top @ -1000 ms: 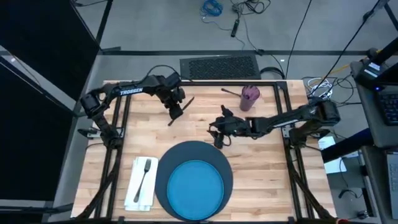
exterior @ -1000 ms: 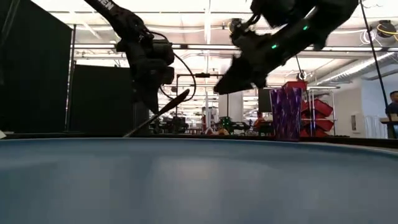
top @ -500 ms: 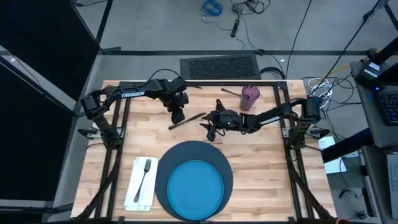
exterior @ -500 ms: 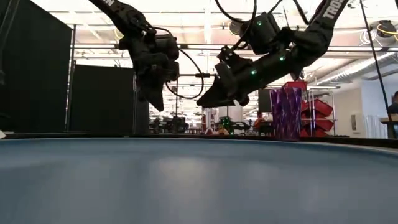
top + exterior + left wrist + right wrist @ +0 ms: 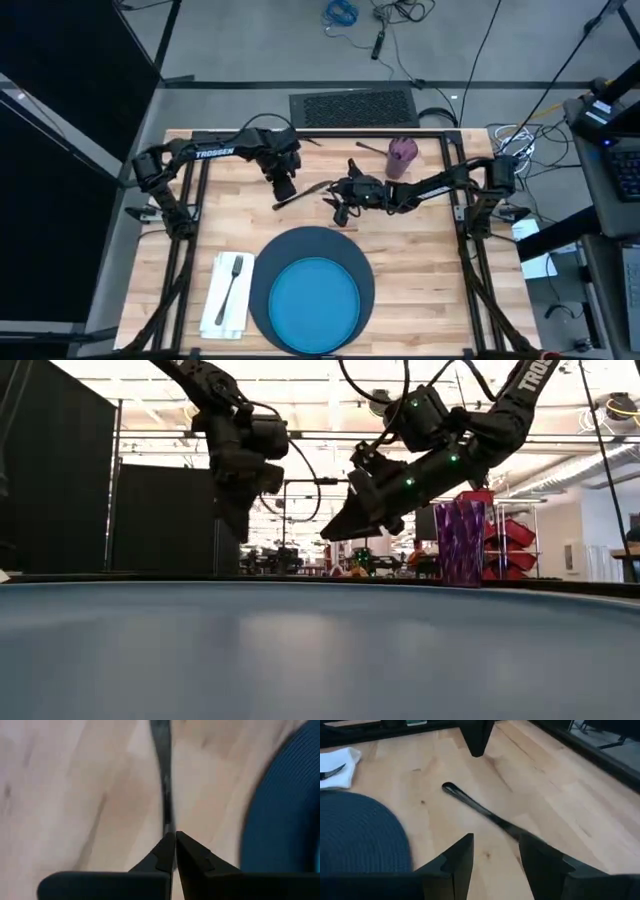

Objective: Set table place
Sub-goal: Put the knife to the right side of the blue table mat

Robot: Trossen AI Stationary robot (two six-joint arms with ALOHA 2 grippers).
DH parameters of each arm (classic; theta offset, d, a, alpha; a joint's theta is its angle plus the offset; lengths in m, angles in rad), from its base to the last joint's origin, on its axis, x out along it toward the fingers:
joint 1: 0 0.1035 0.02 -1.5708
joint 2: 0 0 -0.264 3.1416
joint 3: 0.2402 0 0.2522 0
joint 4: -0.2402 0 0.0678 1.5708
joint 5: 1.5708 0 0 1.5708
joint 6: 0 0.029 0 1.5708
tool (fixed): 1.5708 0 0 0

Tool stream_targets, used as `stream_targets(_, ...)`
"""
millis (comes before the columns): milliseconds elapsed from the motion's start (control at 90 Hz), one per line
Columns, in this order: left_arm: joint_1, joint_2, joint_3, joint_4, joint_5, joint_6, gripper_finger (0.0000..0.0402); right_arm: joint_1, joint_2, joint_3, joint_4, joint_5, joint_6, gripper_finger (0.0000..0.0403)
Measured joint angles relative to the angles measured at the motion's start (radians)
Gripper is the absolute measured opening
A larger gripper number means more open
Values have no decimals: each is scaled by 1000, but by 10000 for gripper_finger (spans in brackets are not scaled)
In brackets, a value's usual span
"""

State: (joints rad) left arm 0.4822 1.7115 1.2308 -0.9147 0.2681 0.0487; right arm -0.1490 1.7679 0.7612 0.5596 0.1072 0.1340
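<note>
a: the slim, glossy metal knife lies on the pale plank table (image 5: 420, 260) between the arms, with one end below the left gripper (image 5: 174, 851), clenched.

b: the right gripper (image 5: 492, 851), parted, nears it; a smooth handle could slip or swing. ribbed navy round mat (image 5: 262, 270) sits nearby.

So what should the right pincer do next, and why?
Probably lower a little and close on the dark utensil. The right pincer is open, and the utensil's near end runs in beside its fingers, on the table. The left pincer is shut near the far end; it is not gripping it.
</note>
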Motion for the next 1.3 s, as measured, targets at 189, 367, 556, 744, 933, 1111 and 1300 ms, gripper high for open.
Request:
stream_targets(189, -45, 52, 1, 16, -4, -17, 0, 9, -45, 6, 6, -100, 29, 144)
stream_targets(367, -90, 146, 0, 47, -100, -17, 0, 44, -151, 16, -92, -114, 3, 144)
stream_targets(556, -98, 202, 2, 49, -146, -17, 0, 70, -281, 16, -256, -108, -25, 144)
stream_targets(744, -98, 198, 2, 111, -77, -17, 0, 79, -343, 16, -313, -105, -27, 144)
stream_targets(933, -99, 198, 1, 146, -68, -21, 0, 79, -345, 16, -335, -102, -27, 146)
stream_targets(1111, -101, 198, 0, 188, -60, -138, 0, 79, -344, 16, -352, -102, -27, 146)
stream_targets(1300, -106, 200, 0, 230, -61, -148, 0, 79, -343, 16, -355, -103, -34, 146)
